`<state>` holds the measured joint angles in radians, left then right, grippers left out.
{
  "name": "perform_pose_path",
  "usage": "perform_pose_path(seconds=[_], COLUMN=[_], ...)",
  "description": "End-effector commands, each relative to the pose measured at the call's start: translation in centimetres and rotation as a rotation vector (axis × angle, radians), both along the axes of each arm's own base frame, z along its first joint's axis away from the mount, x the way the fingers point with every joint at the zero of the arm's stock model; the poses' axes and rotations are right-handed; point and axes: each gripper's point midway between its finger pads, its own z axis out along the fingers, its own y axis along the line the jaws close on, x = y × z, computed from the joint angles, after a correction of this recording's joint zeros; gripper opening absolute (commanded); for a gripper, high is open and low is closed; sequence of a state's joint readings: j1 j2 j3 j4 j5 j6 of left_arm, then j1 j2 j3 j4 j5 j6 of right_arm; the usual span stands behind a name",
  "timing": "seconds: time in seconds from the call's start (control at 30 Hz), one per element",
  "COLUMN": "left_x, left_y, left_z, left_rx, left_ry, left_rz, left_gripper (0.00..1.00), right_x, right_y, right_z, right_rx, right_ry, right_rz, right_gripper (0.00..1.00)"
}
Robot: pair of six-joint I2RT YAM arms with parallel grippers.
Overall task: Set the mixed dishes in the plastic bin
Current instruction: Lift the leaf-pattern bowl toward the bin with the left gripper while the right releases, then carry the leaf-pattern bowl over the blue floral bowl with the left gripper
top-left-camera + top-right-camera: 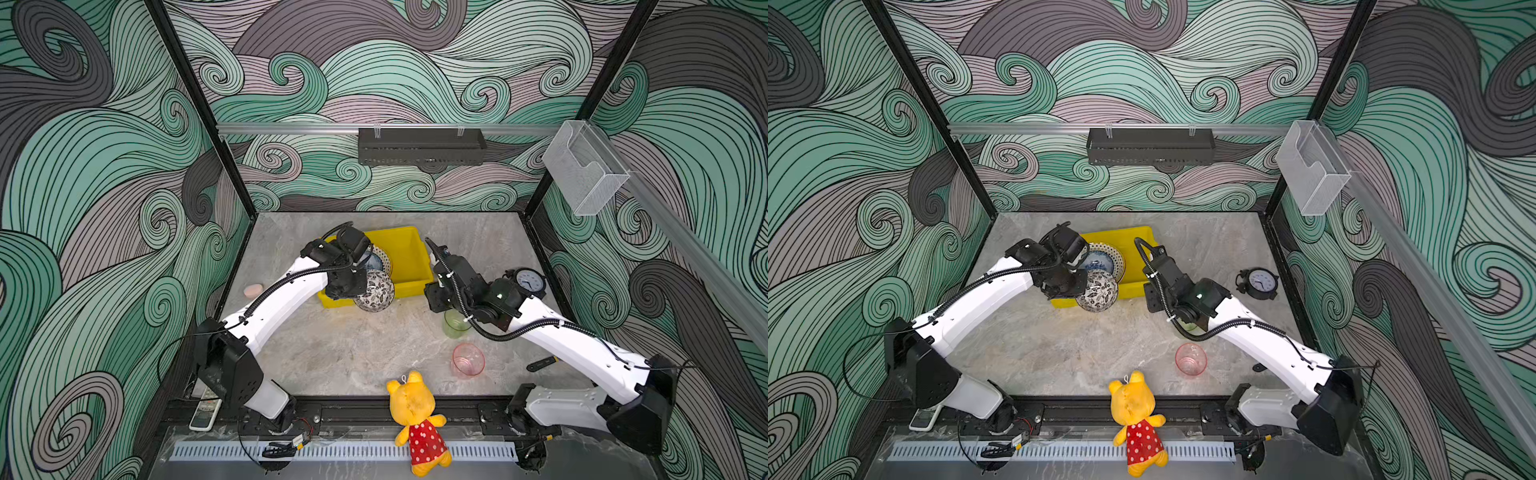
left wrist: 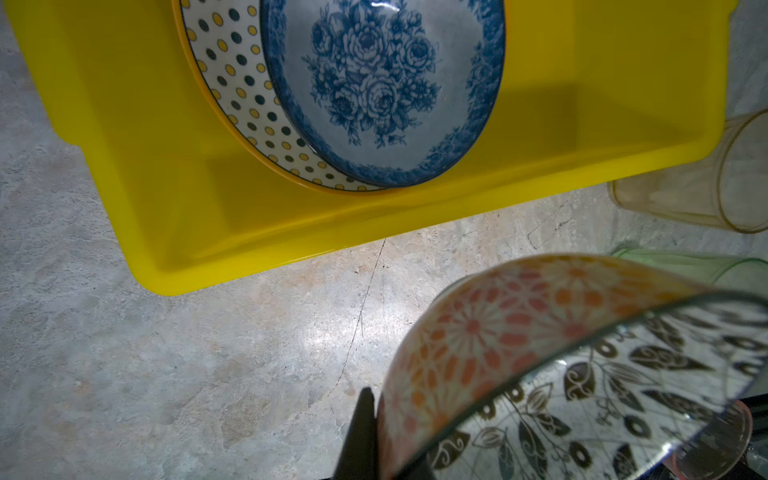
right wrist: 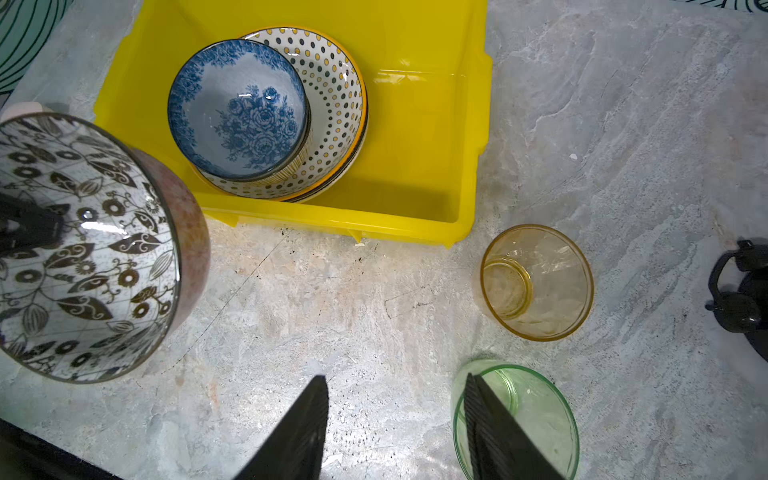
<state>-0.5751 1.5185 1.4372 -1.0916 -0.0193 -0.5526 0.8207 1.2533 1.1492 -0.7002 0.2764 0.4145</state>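
Left gripper (image 2: 376, 411): pinches the wall of the black-white leafy bowl (image 1: 376, 291) at its rim. One finger lies against the orange-pink flowered outside. The right wrist view shows the other finger inside.
Right gripper (image 3: 395, 378): its jaws are spread and hold nothing. It hovers high over the table (image 1: 353, 353), with one finger in front of the mouth of the green cup (image 3: 536, 419) and the other over bare stone. Whether it touches the cup cannot be told.
Table: grey marbled top, carrying the bin and the loose cups.
Plastic bin (image 1: 415, 249): bright yellow, at the back middle of the table between the two arms. The right part of its floor is bare.
Dotted-rim plate (image 3: 332, 83): lies in the left part of the bin, with the edges of further plates showing beneath it.
Leafy bowl: held tilted at the middle of the bin's near edge, outside the bin.
Blue floral bowl (image 3: 237, 108): sits upright on the dotted-rim plate, inside the bin.
Amber cup (image 3: 536, 282): stands on the table just beside the bin's near right corner.
Green cup: on the table, nearer the front than the amber cup.
Pink cup (image 1: 468, 359): farther front on the table, well apart from the bin.
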Motion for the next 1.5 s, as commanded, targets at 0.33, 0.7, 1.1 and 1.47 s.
perform_pose_path(seconds=[0.33, 0.7, 1.1, 1.47], left_x=[1.4, 3.2, 5.3, 6.8], left_y=[1.4, 2.1, 2.7, 2.9], left_z=[2.6, 3.2, 2.9, 2.1], left_rx=[0.003, 0.008, 0.006, -0.001], left_ry=[-0.058, -0.078, -0.071, -0.052], left_rz=[0.027, 0.040, 0.058, 0.081], left_gripper=[0.00, 0.00, 0.00, 0.00], right_x=[0.4, 0.8, 1.3, 1.9], right_y=[-1.3, -2.1, -2.3, -2.7], right_z=[0.0, 0.1, -0.1, -0.9], right_rx=[-0.066, -0.115, -0.140, -0.073], right_ry=[-0.047, -0.074, -0.073, -0.007], right_rz=[-0.018, -0.036, -0.044, -0.078], right_gripper=[0.56, 0.58, 0.61, 0.63])
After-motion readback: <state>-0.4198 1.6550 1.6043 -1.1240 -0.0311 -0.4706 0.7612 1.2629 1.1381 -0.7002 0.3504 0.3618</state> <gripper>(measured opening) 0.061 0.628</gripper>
